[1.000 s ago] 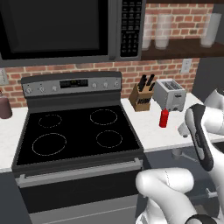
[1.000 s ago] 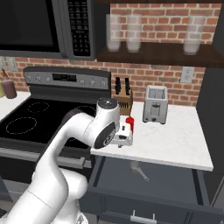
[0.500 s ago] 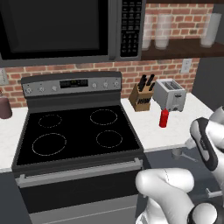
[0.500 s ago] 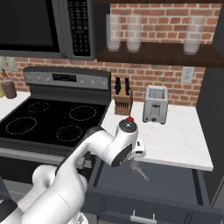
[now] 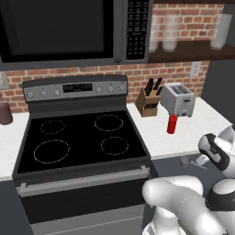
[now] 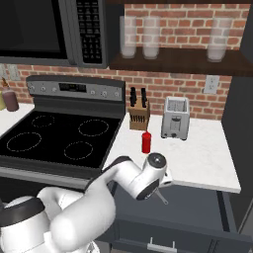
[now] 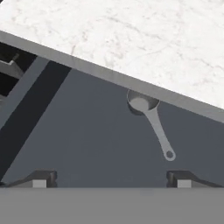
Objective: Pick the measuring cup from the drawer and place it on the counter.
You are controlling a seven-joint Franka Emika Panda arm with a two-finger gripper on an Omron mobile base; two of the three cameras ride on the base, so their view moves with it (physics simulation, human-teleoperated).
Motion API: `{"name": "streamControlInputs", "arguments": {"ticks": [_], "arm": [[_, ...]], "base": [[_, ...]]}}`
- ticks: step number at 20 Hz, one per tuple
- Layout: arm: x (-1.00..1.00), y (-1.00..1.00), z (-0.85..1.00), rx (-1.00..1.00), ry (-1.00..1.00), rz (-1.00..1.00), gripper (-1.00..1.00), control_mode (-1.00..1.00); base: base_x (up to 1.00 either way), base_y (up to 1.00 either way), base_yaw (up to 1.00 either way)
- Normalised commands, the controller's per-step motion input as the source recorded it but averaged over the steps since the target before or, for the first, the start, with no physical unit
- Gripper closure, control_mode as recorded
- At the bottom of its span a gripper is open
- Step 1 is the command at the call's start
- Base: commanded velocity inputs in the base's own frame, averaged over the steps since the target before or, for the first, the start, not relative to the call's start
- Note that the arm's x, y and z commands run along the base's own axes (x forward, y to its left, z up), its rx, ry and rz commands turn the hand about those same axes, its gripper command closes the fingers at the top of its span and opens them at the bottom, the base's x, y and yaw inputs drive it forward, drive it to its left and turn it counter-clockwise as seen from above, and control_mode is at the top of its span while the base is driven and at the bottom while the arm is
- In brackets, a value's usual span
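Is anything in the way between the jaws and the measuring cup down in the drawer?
Nothing visible. In the hand view the gripper is open over the bare drawer floor, and the measuring cup lies ahead, its bowl tucked partly under the counter edge.

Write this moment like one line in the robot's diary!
pincer: open above drawer | measuring cup: lying in drawer, bowl by counter edge | not gripped
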Motion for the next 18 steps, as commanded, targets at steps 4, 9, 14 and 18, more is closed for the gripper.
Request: {"name": "streamControlInputs", "arguments": {"ticks": [4, 9, 14, 18], "arm": [[0.27, -0.66, -0.26, 0.07, 0.0, 0.1, -1.0, -1.0], [0.1, -0.49, -0.2, 0.07, 0.0, 0.05, -1.0, -1.0], [0.0, -0.38, -0.14, 0.13, -0.11, 0.0, -1.0, -1.0], [0.0, -0.32, -0.07, 0.14, -0.15, 0.0, -1.0, -1.0]], "base": [[0.0, 0.0, 0.0], [0.0, 0.0, 0.0], [0.0, 0.0, 0.0], [0.0, 0.0, 0.0]]}}
